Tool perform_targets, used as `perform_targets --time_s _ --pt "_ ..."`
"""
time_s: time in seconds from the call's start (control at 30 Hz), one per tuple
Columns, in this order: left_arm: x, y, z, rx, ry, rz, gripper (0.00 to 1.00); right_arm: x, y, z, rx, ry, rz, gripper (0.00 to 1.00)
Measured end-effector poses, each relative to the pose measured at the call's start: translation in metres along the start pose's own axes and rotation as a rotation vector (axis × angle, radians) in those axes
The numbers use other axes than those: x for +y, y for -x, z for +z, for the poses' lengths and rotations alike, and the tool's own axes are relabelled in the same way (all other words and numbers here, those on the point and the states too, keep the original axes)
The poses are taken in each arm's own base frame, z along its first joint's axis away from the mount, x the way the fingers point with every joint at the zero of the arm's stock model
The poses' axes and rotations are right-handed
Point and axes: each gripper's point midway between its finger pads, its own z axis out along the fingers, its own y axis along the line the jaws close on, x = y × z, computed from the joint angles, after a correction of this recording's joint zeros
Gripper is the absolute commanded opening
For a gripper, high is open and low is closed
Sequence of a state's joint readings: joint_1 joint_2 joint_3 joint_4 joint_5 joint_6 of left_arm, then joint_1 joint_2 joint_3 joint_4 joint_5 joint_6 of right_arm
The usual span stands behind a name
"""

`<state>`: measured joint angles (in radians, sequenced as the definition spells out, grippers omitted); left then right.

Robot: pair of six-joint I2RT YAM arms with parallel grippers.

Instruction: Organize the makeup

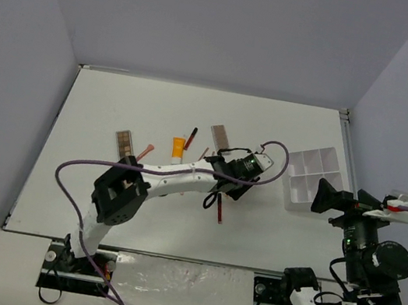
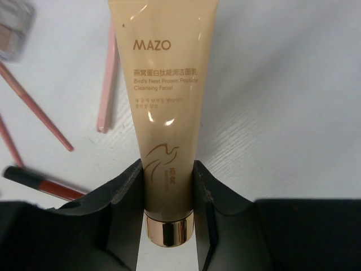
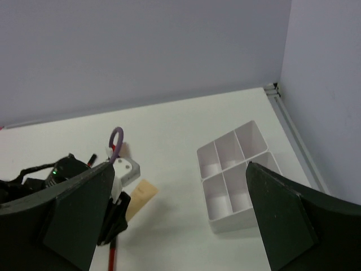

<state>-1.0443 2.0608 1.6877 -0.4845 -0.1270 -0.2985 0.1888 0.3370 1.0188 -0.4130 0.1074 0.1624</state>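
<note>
Far strip of the table point(image 1: 197, 100) open edge to edge; near-left corner open too; left arm point(image 1: 176, 178) slants across the middle, barring it; loose makeup point(image 1: 178, 146) crowds the centre behind that arm; tray point(image 1: 313, 176) takes the right edge, right gripper point(image 1: 328, 196) hovering at its near side.

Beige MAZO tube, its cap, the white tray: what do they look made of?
The beige tube looks like soft, glossy plastic: light streaks on its printed face. Its cap has a metallic rose-gold shine with banded reflections, possibly plated plastic. The white tray is probably rigid matte plastic: thin, even moulded walls.
</note>
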Motion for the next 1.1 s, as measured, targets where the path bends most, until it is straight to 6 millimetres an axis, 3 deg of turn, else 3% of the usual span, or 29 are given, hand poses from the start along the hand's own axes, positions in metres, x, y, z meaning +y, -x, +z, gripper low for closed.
perform_targets --time_s 0.07,0.17,0.27,0.37,0.67,0.77,1.1 --pt "-0.003 0.014 -0.028 -0.097 -0.023 0.030 0.00 0.011 0.021 0.005 0.009 0.032 0.006 1.00" --pt "-0.009 0.036 -0.078 -0.269 -0.075 0.057 0.00 0.030 0.037 0.014 0.046 0.102 0.011 0.99" --pt "-0.022 0.059 -0.119 -0.432 -0.131 0.092 0.00 0.049 0.033 0.023 0.141 0.183 0.011 0.95" --pt "-0.030 0.068 -0.143 -0.530 -0.161 0.129 0.00 0.063 0.028 0.033 0.211 0.241 0.015 0.94" --pt "-0.042 0.060 -0.168 -0.631 -0.214 0.263 0.01 0.098 -0.005 0.045 0.412 0.413 0.054 0.89" --pt "-0.044 0.065 -0.177 -0.666 -0.228 0.279 0.02 0.107 -0.013 0.046 0.456 0.464 0.065 0.87" --pt "-0.049 0.075 -0.192 -0.729 -0.257 0.314 0.03 0.114 -0.046 0.049 0.570 0.522 0.069 0.78"
